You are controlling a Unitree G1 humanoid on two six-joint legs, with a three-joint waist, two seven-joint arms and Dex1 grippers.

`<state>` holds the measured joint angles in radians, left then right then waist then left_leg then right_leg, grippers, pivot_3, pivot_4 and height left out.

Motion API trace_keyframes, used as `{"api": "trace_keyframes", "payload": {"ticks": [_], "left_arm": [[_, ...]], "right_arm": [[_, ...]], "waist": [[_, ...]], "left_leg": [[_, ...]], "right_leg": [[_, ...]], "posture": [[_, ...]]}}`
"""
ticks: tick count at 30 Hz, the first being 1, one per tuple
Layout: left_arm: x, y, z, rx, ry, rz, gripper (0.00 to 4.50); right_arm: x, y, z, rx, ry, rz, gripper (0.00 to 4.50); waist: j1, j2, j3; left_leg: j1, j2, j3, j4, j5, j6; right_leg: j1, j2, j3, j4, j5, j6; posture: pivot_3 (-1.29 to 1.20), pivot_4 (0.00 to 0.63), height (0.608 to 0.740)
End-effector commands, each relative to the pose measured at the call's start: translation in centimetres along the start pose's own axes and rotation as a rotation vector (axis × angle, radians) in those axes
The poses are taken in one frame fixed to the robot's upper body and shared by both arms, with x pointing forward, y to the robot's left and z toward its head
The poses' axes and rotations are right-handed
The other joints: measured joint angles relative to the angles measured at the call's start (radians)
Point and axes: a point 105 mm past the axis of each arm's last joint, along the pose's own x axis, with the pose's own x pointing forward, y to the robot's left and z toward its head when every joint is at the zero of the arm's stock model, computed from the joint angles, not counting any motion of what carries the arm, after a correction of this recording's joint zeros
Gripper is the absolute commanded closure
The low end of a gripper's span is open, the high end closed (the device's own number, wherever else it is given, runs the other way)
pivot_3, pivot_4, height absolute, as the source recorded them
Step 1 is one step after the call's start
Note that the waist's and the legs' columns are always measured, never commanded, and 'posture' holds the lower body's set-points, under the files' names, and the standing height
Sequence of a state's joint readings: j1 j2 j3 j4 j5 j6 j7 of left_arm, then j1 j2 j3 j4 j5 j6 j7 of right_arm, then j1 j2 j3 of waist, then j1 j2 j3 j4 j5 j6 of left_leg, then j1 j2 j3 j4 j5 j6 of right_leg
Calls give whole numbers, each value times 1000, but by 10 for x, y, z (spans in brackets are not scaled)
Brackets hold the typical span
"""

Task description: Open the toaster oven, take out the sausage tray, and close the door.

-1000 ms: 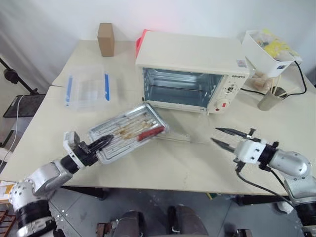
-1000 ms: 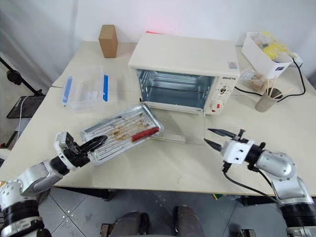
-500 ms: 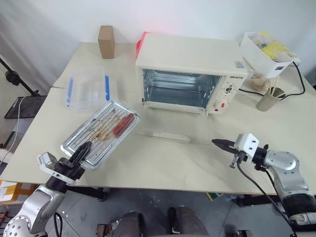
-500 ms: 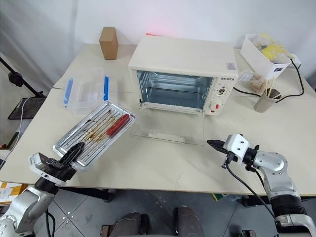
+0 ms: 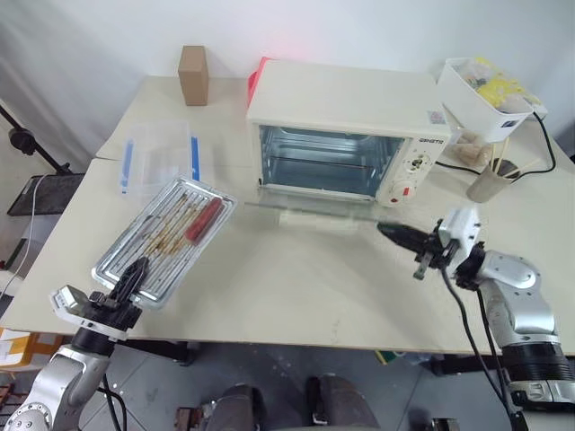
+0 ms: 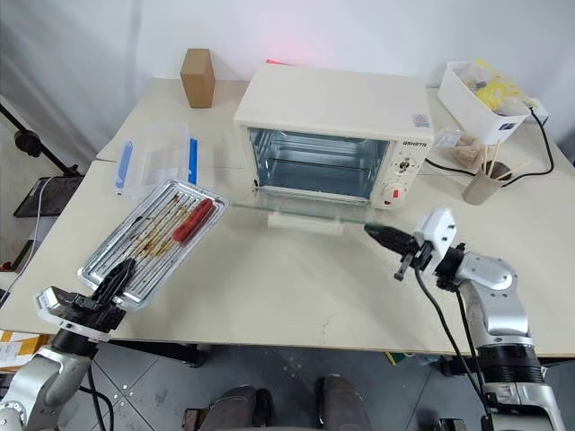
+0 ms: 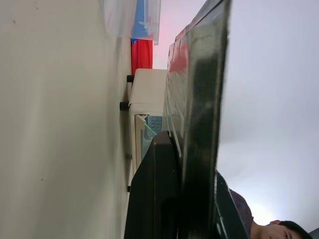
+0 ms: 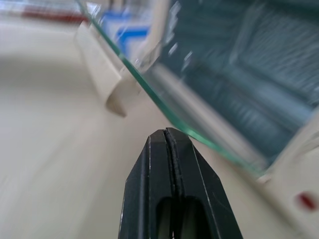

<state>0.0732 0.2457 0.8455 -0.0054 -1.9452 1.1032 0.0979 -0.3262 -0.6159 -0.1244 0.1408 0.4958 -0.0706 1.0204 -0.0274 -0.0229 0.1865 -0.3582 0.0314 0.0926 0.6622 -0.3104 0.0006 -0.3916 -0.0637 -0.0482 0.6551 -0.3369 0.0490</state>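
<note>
**Tray out on the left, right hand at the glass door's edge**

While the left hand (image 5: 135, 273) has its two black fingers pinched shut on the near rim of the sausage tray (image 5: 166, 237), the tray reaches away from that hand toward the toaster oven (image 5: 346, 130), tilted, with its far end lower than the gripped end. One red sausage (image 5: 204, 218) lies near the tray's far end, well beyond the fingertips. Past the tray's far corner, further from the left hand, a clear plastic box with blue clips (image 5: 159, 157) rests on the worktop (image 5: 296, 287), and beyond that stands a small brown cardboard box (image 5: 192, 74).

The right hand (image 5: 388, 233) has its fingers pressed together with nothing between them. Its tip sits right at the front edge of the door (image 6: 301, 214), near the door's right corner; in the right wrist view the glass edge runs just ahead of the closed fingertips (image 8: 166, 137), though I cannot tell whether they touch it. The door is partly raised, hinged at the oven's lower front, its white bar handle (image 5: 305, 217) off to that hand's left. Behind the glass the oven's shiny interior is open to view. Beyond the right hand, to its right, are a white bin (image 5: 485, 94) and a cup of sticks (image 5: 492, 180).
</note>
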Motion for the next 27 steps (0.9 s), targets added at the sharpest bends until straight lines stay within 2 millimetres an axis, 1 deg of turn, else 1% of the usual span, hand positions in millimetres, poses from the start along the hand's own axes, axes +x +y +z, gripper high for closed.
{"api": "trace_keyframes", "payload": {"ticks": [1, 2, 4, 6, 7, 8, 10, 11, 13, 17, 18, 21, 22, 24, 27], "left_arm": [[-7, -7, 2, 4, 0, -39, 4500], [-7, -8, 2, 4, 12, -43, 4500], [-5, -8, -3, 13, 72, -33, 4500], [0, -8, -13, 37, 204, 3, 4500], [5, -7, -18, 43, 273, 29, 4500], [12, -7, -23, 43, 327, 33, 4500], [31, -9, -34, 47, 433, 32, 4500], [36, -10, -38, 49, 467, 31, 4500], [55, -10, -53, 46, 562, 29, 4500], [75, -7, -78, 45, 712, 42, 4500], [80, -6, -84, 42, 746, 41, 4500], [97, 2, -106, 45, 858, 67, 4500], [103, 5, -113, 57, 890, 80, 4500], [115, 11, -124, 59, 923, 98, 4500], [129, 16, -147, 88, 1021, 114, 4500]], "right_arm": [[1, -7, 28, 6, -115, -32, 4472], [1, -8, 35, 8, -162, -38, 4472], [1, -11, 37, 45, -151, -58, 4472], [0, -7, 41, 66, -130, -20, 4472], [-3, 0, 43, 102, -127, 26, 4472], [-7, 6, 44, 88, -117, 55, 4312], [-18, 23, 39, 81, -61, 130, 3904], [-22, 27, 38, 66, -45, 143, 3612], [-36, 34, 32, 38, 6, 160, 2892], [-55, 39, 27, 37, 55, 131, 1546], [-59, 39, 27, 42, 60, 118, 1281], [-70, 43, 27, 47, 84, 90, 226], [-74, 45, 26, 49, 96, 83, 17], [-81, 50, 23, 54, 127, 79, 17], [-94, 55, 18, 59, 176, 61, 17]], "waist": [[0, 0, 0], [0, 0, 0], [0, 0, 0], [0, 0, 0], [2, 1, 0], [3, 1, 0], [27, 1, 0], [31, 0, 0], [31, 0, 0], [24, 1, 0], [23, 0, 0], [26, 1, 0], [27, 0, 0], [36, 1, 0], [54, 1, 0]], "left_leg": [[0, 0, 0, 0, 0, 0], [0, 0, 0, -1, 0, 0], [0, 0, 0, -2, 0, 0], [-1, 0, 0, -2, 0, 0], [-1, 0, 0, -2, 0, 0], [-1, 0, 0, -3, 0, 0], [-1, -1, -1, -5, -3, 4], [-1, -2, -2, -5, -3, 5], [-2, -2, -2, -5, -3, 5], [-3, -4, -1, -6, -2, 3], [-3, -4, -1, -6, -2, 3], [-3, -4, -1, -7, -1, 3], [-3, -4, -1, -7, 0, 3], [-3, -4, -1, -7, 1, 2], [-3, -5, -1, -7, 2, 1]], "right_leg": [[0, 0, 0, 0, 0, 0], [0, 0, 0, -1, 0, 0], [0, 0, 0, -1, 0, 0], [-1, 0, 0, -2, 0, 0], [-1, 0, 0, -2, 0, 0], [-1, -1, 0, -2, 0, 0], [-1, -2, -1, -3, 0, 0], [-1, -3, -1, -3, 0, 0], [-1, -4, -1, -5, 0, 0], [0, -6, -1, -7, 1, 1], [0, -6, -1, -8, 1, 2], [-1, -5, -2, -8, 1, 2], [-1, -5, -2, -7, 1, 2], [-1, -4, -3, -7, 1, 2], [0, -4, -3, -8, 2, 3]], "posture": [[0, 150, 740], [0, 150, 740], [0, 150, 740], [0, 150, 740], [0, 150, 740], [0, 150, 740], [0, 150, 740], [0, 150, 740], [0, 150, 740], [0, 150, 740], [0, 150, 740], [0, 150, 740], [0, 150, 740], [0, 150, 740], [0, 150, 740]]}}
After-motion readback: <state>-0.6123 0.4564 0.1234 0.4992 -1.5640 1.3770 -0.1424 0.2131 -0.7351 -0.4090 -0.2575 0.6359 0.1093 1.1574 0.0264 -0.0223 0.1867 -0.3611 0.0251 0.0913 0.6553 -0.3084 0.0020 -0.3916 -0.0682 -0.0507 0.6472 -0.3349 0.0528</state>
